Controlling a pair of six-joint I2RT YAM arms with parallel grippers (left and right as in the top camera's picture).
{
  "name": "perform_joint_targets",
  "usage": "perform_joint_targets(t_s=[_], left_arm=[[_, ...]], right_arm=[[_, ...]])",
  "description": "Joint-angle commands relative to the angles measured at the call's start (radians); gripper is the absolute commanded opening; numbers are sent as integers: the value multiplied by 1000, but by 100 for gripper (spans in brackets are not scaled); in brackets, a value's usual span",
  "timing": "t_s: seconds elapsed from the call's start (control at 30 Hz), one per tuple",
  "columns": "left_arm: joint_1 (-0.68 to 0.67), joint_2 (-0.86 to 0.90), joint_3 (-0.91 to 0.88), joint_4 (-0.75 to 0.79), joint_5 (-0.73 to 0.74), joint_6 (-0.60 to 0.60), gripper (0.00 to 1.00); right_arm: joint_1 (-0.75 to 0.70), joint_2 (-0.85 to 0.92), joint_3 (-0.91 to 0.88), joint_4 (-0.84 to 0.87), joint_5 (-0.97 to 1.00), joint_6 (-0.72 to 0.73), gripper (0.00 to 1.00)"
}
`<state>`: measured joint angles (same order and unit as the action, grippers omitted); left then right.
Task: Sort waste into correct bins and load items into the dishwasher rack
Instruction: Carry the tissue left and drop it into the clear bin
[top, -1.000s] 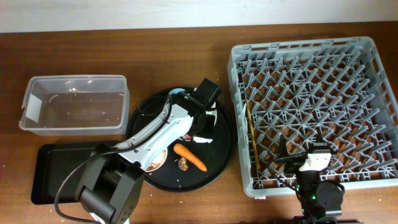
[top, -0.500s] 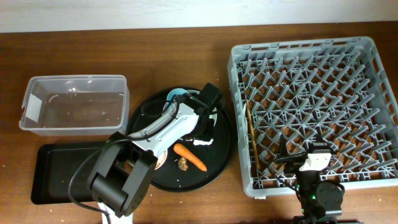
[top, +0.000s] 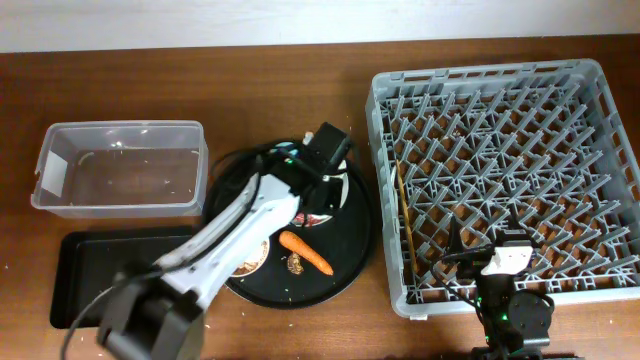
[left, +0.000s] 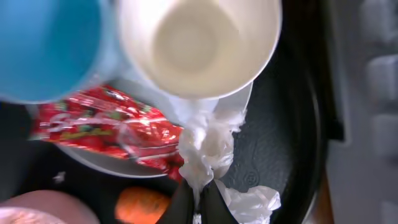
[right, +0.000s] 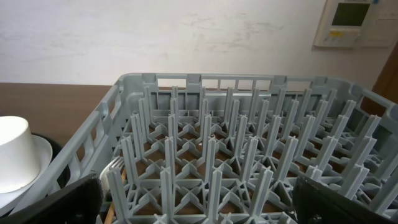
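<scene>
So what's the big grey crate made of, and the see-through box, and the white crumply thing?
The grey dishwasher rack looks like moulded plastic: matte, one colour, thin stiff pegs. The clear tub looks plastic too: see-through with a cloudy rim. The crumpled white napkin seems to be soft paper: wrinkled and floppy.

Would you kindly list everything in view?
dishwasher rack: one, grey, right
chopsticks: seemingly two, wooden, in rack
tub: one, clear, left
flat tray: one, black, before tub
round tray: one, black, centre
plate: one, pale, on round tray
blue cup: one, on plate
cream cup: one, on plate
wrapper: one, red, on plate
napkin: one, white, plate's edge
bowl: one, white, on round tray
carrot: one, orange, round tray
scrap: one, brown, beside carrot
left gripper: shut on napkin
right gripper: open, over rack's near edge
</scene>
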<state>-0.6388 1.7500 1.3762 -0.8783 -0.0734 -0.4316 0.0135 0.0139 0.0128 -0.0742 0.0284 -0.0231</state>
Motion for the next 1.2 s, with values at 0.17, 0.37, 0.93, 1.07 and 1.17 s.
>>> perform_joint_targets(t_s=[0.17, 0.37, 0.93, 1.07, 1.17], left_arm=[[358, -192, 0, -9, -197, -2, 0], [789, -70, -2, 60, -206, -1, 1], [1006, -49, 37, 173, 42, 74, 94], [992, -201, 37, -122, 493, 74, 99], [935, -200, 31, -305, 498, 93, 97]], right_arm=[[-7, -8, -7, -4, 9, 6, 99], [-7, -8, -7, -4, 9, 6, 99], [-7, -8, -7, -4, 9, 6, 99], [-7, -8, -7, -4, 9, 6, 99], [-7, -8, -7, -4, 9, 6, 99]])
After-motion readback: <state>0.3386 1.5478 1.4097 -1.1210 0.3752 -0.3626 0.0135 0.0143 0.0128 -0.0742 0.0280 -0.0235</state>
